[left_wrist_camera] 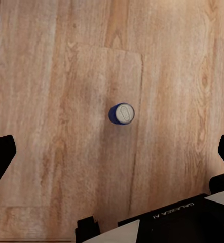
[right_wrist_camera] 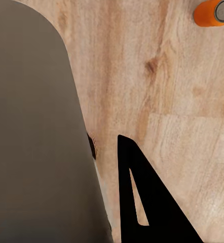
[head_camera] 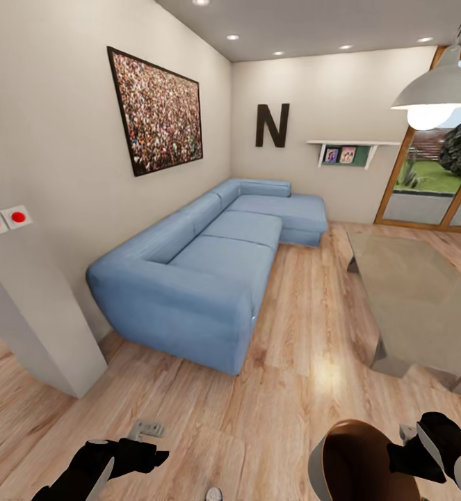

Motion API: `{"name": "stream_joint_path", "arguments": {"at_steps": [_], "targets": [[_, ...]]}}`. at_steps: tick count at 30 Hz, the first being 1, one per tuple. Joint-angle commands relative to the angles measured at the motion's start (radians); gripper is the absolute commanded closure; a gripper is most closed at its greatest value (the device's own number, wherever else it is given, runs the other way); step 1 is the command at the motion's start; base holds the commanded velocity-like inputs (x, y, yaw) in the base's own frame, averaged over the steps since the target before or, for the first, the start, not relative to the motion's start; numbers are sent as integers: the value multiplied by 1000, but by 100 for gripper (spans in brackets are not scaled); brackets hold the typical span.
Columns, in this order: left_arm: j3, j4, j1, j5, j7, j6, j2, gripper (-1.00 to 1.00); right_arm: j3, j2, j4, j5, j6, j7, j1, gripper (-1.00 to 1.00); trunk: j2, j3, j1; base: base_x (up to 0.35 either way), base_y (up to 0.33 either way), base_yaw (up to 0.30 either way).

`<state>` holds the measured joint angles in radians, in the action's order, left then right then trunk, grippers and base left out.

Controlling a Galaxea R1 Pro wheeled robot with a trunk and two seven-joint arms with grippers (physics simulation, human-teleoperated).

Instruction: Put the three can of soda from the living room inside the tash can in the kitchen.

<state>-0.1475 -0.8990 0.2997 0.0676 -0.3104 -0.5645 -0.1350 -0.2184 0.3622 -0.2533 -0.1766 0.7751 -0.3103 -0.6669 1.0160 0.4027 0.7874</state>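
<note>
The tash can (head_camera: 355, 463) sits low in the head view, grey outside and glossy brown inside. My right gripper (head_camera: 416, 452) is at its rim. In the right wrist view the bin's grey wall (right_wrist_camera: 36, 131) runs alongside one black finger (right_wrist_camera: 142, 202) that stands clear of it; the other finger is hidden. One orange can of soda (right_wrist_camera: 213, 12) stands upright on the wood floor beyond the bin. My left gripper (head_camera: 136, 452) hangs open over the floor, its fingers (left_wrist_camera: 0, 159) far apart. Below it stands a small blue can with a grey top (left_wrist_camera: 122, 113).
The long blue sofa (head_camera: 209, 264) runs along the left wall. The glass-topped coffee table (head_camera: 425, 299) stands on the right, with bare wood floor between them. A white wall end with red buttons (head_camera: 28, 313) juts out at near left. A pendant lamp (head_camera: 439, 94) hangs above the table.
</note>
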Motion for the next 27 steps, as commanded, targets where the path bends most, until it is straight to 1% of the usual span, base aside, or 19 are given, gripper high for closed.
{"name": "stream_joint_path", "arguments": {"at_steps": [1, 4, 10, 15, 21, 27], "targets": [[0, 0, 0, 0, 0, 0, 0, -100, -4, 0, 0, 17, 3, -1, 0, 100, 0, -1, 0, -187, 239, 0], [-1, 0, 0, 0, -1, 0, 0, -100, -4, -1, 0, 18, 3, -1, 0, 100, 0, -3, 0, -115, 177, 0], [0, -1, 0, 2, 0, 1, 0, -100, -4, -2, 0, 18, 3, -2, 0, 100, 0, -4, 0, -33, 52, 0], [0, 0, 1, 0, 3, -6, 4, -100, -4, -2, 1, 19, 3, -3, 0, 100, -35, -20, -19, -5, 7, 0], [-1, 0, 1, -2, 2, -18, 17, -100, -4, -2, 1, 20, 3, -2, 0, 100, -77, -38, -42, -1, 1, 0], [0, 0, 1, -2, 2, -18, 18, -100, -4, -2, 0, 20, 3, -1, 0, 100, -119, -55, -65, 0, 0, 0]]}}
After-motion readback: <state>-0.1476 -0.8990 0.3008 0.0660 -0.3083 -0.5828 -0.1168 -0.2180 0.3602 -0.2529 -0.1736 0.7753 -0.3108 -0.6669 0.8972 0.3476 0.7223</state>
